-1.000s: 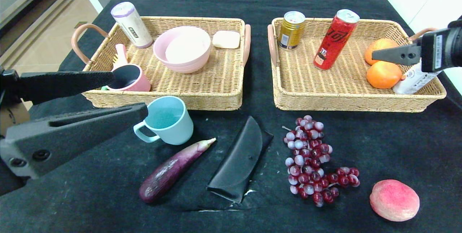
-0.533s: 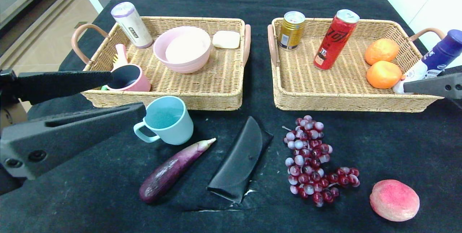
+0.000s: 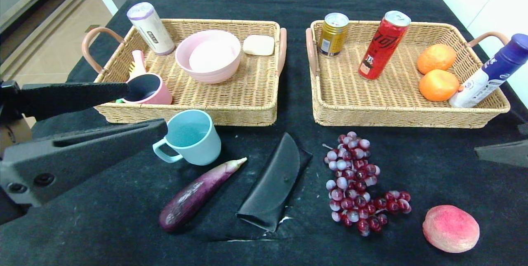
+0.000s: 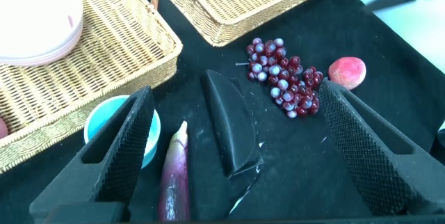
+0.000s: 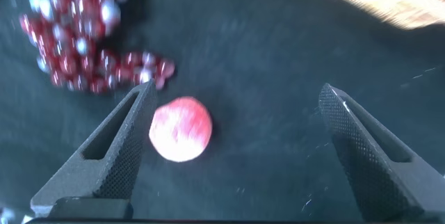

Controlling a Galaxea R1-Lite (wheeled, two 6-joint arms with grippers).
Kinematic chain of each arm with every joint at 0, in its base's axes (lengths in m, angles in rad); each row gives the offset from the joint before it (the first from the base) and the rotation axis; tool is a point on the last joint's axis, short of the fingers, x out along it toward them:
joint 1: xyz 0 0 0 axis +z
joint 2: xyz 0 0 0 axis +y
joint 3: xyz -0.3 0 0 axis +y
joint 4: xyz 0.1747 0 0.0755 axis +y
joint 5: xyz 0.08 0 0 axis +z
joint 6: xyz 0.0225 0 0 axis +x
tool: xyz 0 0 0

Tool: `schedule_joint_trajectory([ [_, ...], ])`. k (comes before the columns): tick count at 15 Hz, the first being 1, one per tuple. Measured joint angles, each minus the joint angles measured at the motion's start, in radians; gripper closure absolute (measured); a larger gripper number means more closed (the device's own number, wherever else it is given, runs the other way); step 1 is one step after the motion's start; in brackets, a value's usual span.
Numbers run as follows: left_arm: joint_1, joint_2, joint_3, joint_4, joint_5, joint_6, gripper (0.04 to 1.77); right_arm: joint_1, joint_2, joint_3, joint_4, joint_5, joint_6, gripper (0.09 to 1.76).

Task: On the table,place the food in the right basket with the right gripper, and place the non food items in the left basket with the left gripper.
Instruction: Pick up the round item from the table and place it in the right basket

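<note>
From the head view, the left tool sits low on the robot's left, fingers spread wide and holding nothing, its tips just beside the blue mug on the black counter. In front of the mug lie the eggplant, the black case, the grapes and, well to the right, the peach. The left basket holds a pink bowl, a pink cup, a soap bar and a white canister leaning at its far corner. The right basket holds two cans, two oranges and a blue-capped bottle leaning on the rim. Only a finger of the right tool pokes in at the right edge, over the counter.

On to the left wrist view: the left tool is wide apart, empty, with the eggplant and black case between its fingers, the blue mug partly behind one finger, grapes and peach beyond.

Right wrist view: the right tool is splayed open, gripping nothing, above the counter. The peach lies just inside one finger, the grapes beyond it.
</note>
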Motion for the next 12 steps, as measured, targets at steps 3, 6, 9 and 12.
schedule_joint_trajectory([
  [3, 0.0, 0.002, 0.002, -0.001, 0.0, 0.001, 0.09, 0.041, -0.006, 0.074, 0.0, -0.029, 0.001, 0.15],
  [6, -0.002, 0.003, 0.004, -0.001, 0.0, 0.001, 0.09, 0.085, -0.009, 0.15, -0.003, -0.065, 0.006, 0.15],
  [9, -0.006, 0.004, 0.004, -0.001, 0.001, 0.001, 0.09, 0.118, -0.008, 0.205, -0.004, -0.067, 0.037, 0.15],
  [12, -0.006, 0.004, 0.004, -0.001, 0.001, 0.001, 0.09, 0.161, -0.003, 0.243, -0.006, -0.071, 0.084, 0.15],
])
